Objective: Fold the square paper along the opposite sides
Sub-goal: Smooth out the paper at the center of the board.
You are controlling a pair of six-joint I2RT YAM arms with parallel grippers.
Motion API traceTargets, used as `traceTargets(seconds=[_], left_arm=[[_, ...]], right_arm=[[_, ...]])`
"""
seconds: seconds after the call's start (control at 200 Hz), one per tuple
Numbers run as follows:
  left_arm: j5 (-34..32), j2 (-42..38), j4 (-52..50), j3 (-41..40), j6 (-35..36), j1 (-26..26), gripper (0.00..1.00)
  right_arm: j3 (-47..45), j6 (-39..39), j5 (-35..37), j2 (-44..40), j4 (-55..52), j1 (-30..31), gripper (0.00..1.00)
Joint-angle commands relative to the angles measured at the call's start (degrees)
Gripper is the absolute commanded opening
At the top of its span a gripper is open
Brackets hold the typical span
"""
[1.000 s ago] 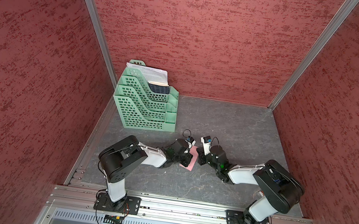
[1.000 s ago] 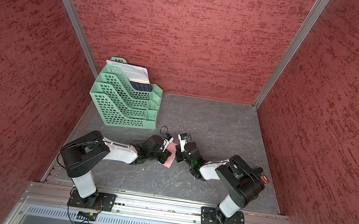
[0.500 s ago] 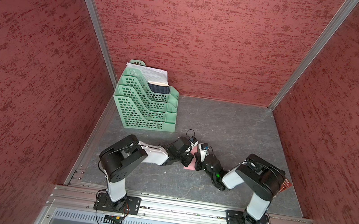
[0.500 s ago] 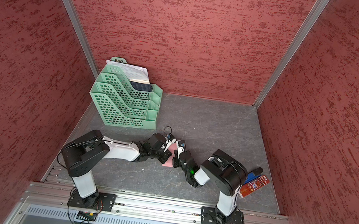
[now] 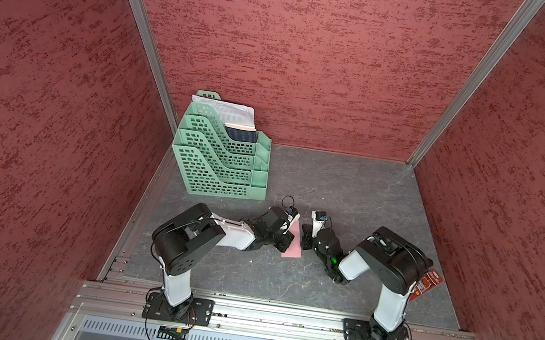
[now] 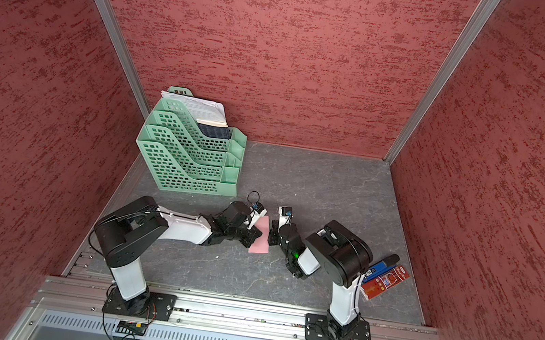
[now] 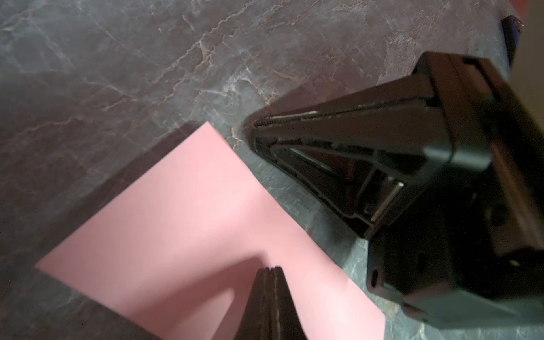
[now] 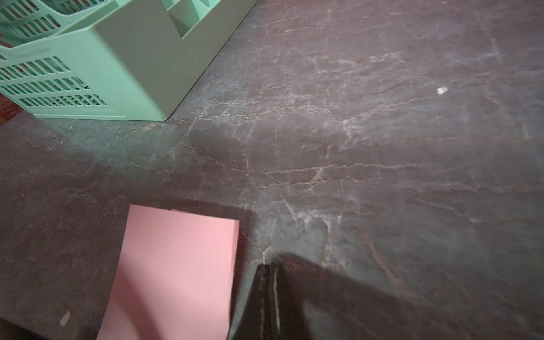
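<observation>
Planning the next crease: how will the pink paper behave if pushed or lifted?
The paper looks thin and lies flat, so it would probably flop if lifted by one edge. It seems light; a push may slide it across the smooth table. A second layer peeks out at one edge, so the fold may spring open.

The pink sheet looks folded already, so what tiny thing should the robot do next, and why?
Probably drag the closed left fingers along the pink paper to press it flat. It lies doubled into a narrow rectangle with an under-layer peeking past one end, and the closed right fingers sit beside it, low over the table.
</observation>
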Motion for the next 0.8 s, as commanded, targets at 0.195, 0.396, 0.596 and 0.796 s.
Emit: traceTargets(seconds=[0.195,0.396,0.596,0.796], left_arm=[[2.3,2.3,-9.1,0.2,2.8,0.8,0.0],[4.9,2.0,-13.2,5.2,7.1,2.9,0.0],[7.1,4.0,-15.8,9.7,9.7,4.8,0.0],[8.8,4.9,-16.3,12.2,9.0,5.2,0.0]], right_arm=[[-0.2,-8.6,-8.7,-14.8,-12.2,-0.2,0.0],[0.9,-6.9,-10.1,-10.7,-11.9,0.1,0.0],[-2.2,-4.4,-10.4,-9.1,-11.9,2.0,0.0],[-3.2,-3.4,-6.8,-8.0,-14.8,6.7,0.0]])
